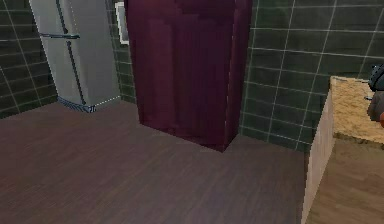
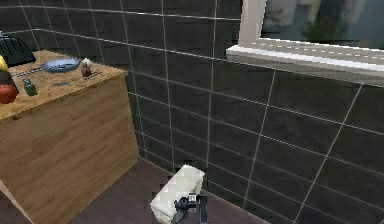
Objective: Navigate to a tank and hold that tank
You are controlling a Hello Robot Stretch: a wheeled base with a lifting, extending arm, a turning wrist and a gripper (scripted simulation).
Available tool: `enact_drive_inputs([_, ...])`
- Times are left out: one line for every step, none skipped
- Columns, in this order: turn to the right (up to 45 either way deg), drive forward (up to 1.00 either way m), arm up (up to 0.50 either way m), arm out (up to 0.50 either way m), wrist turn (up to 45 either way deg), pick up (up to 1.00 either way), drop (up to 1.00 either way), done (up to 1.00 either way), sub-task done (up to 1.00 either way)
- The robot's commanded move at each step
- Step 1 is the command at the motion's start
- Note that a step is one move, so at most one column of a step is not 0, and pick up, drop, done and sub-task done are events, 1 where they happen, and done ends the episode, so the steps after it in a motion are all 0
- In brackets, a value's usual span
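Observation:
I make out no tank by shape. At the bottom middle of the arm side view sits a whitish block with the gripper's [image 2: 189, 210] dark body and thin fingers under it, low over the dark floor by the tiled wall. Its far end is hard to make out, so I cannot tell whether it holds anything. A wooden counter [image 2: 60, 140] at that view's left carries small things: a blue dish [image 2: 60, 66], a small reddish bottle [image 2: 87, 68], a red round thing [image 2: 7, 93], a small green thing [image 2: 30, 88] and a dark appliance [image 2: 12, 48].
Ahead stands a tall dark purple cabinet [image 1: 190, 65] against the green tiled wall, with a grey fridge [image 1: 75, 50] to its left. A counter corner [image 1: 350, 115] juts in at the forward view's right. A white window sill [image 2: 305, 60] runs above the tiles. Dark wood floor [image 1: 130, 170] lies between.

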Motion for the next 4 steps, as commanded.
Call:
enact_drive_inputs([0.0,0.00,0.00,0.00,45.0,0.00,0.00,0.00,0.00])
enact_drive_inputs([0.0,0.00,0.00,0.00,45.0,0.00,0.00,0.00,0.00])
enact_drive_inputs([0.0,0.00,0.00,0.00,18.0,0.00,0.00,0.00,0.00])
enact_drive_inputs([0.0,0.00,-0.30,0.00,0.0,0.00,0.00,0.00,0.00])
